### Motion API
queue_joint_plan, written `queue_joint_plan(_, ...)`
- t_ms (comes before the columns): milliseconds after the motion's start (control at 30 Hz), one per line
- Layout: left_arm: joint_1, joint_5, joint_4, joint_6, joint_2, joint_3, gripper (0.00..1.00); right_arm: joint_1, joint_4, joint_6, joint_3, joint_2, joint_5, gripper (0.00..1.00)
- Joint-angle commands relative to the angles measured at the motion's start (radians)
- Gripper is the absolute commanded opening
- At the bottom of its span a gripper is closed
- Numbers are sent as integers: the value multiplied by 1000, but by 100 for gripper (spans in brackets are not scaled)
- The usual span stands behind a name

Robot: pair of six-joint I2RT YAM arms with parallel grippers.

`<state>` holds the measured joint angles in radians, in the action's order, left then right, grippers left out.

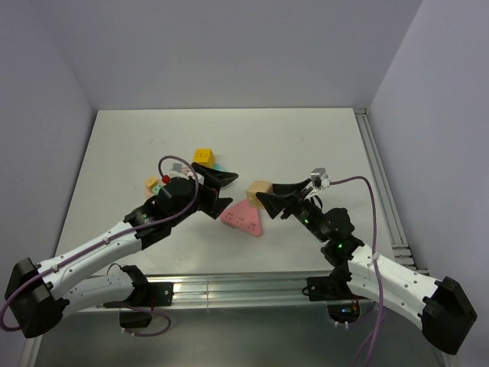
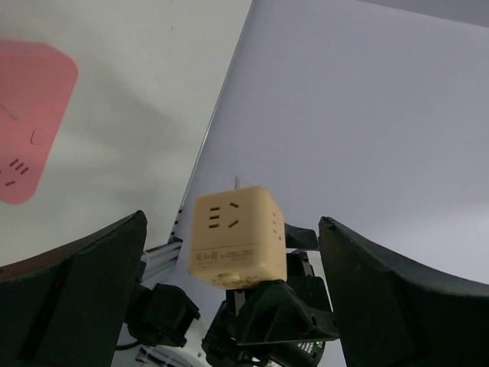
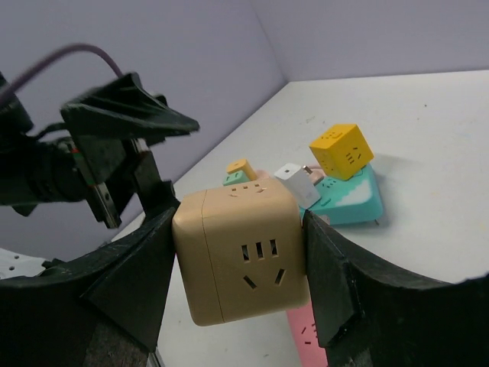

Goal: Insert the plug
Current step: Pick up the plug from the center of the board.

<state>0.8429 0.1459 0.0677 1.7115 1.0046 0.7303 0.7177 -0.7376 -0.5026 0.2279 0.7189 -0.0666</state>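
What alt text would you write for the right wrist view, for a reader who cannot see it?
The right gripper clamps a tan socket cube between its black fingers. Behind, on the white table, a yellow socket cube sits on a teal block, with a white block nearby.

Loose cube (image 3: pixel 341 150) atop far strip (image 3: pixel 359 200)

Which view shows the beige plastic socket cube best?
Right wrist: the beige plastic socket cube fills the centre, gripped by the right end effector, slots sharp. Left wrist shows it smaller and farther off. Top external shows only a small patch.
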Motion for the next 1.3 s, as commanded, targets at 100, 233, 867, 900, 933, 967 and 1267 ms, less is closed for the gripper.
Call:
queue_joint_plan(100, -2, -97, -141, 151, 38, -45, 99, 77, -109, 76, 65, 23, 91, 17)
queue_joint_plan(233, 2, -111, -166, 158, 57, -26, 100, 117, -106, 110, 97, 53, 135, 15)
queue_joint_plan(867, 58, -118, -324, 241, 94, -86, 86, 224, -170, 156, 148, 186, 300, 13)
queue_joint_plan(900, 58, -117, -333, 244, 94, -95, 82, 229, -174, 159, 148, 192, 301, 13)
queue_joint_plan(933, 58, -117, -342, 252, 92, -100, 80, 230, -175, 161, 145, 195, 304, 13)
queue_joint_plan(967, 58, -117, -362, 254, 91, -106, 71, 233, -181, 162, 143, 197, 307, 13)
queue_joint_plan(1267, 58, -49, -338, 206, 55, -103, 42, 249, -181, 173, 143, 208, 268, 12)
